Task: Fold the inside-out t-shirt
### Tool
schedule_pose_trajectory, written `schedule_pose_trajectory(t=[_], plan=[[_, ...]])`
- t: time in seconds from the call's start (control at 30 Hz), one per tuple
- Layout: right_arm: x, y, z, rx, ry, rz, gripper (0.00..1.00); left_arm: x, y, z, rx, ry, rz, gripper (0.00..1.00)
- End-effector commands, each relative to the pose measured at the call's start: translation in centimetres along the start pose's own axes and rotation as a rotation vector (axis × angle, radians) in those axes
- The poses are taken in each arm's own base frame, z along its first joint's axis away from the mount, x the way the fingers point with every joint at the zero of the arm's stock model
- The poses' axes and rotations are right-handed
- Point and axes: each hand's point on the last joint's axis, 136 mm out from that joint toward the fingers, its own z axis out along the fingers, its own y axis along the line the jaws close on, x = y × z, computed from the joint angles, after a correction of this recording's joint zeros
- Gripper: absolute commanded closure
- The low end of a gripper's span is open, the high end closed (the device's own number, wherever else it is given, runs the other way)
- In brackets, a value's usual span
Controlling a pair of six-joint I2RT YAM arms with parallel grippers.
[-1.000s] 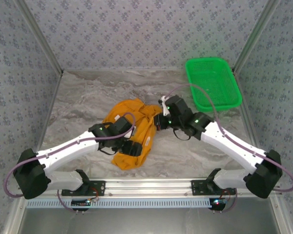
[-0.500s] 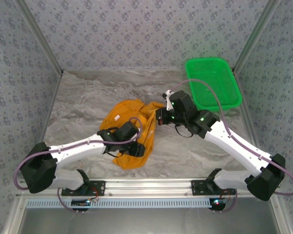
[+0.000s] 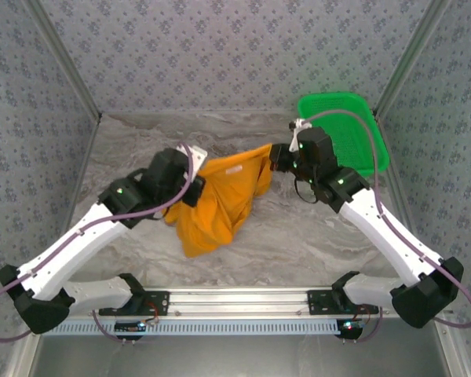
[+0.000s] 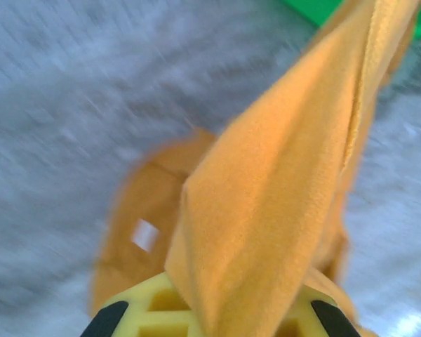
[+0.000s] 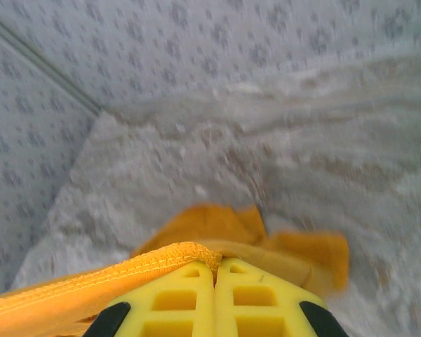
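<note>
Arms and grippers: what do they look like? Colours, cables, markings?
The left arm and right arm match: white links, black joint housings, a looping purple cable, a green light near each wrist. The fingers are yellow plastic with square cut-outs and black corners.

The t-shirt (image 3: pixel 220 200) is found at approx. the centre of the table (image 3: pixel 314 243), stretched betw. the two grippers. Its left end is held at the left gripper (image 3: pixel 195 187). Its right end, further back, is held at the right gripper (image 3: pixel 275 159). The rest is hung below them, w/ the lowest part toward the near edge. The basket (image 3: pixel 357 129) is placed in the far right corner, just behind and right of the right gripper.
</note>
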Motion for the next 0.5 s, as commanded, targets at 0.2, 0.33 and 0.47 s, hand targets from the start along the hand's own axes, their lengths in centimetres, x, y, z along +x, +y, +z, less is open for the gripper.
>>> schedule_pose_trajectory(t=[0.2, 0.33, 0.47], plan=[[-14.6, 5.4, -7.1, -0.135, -0.368, -0.035, 1.0, -10.0, 2.0, -4.6, 0.043, -0.218, 0.377, 1.0], [-12.7, 7.3, -12.1, -0.169, -0.39, -0.11, 1.0, -8.5, 1.2, -7.5, 0.108, -0.247, 0.357, 1.0], [-9.8, 8.4, -16.2, -0.26, -0.383, -0.155, 1.0, -5.7, -0.1, -9.7, 0.197, -0.288, 0.338, 1.0]])
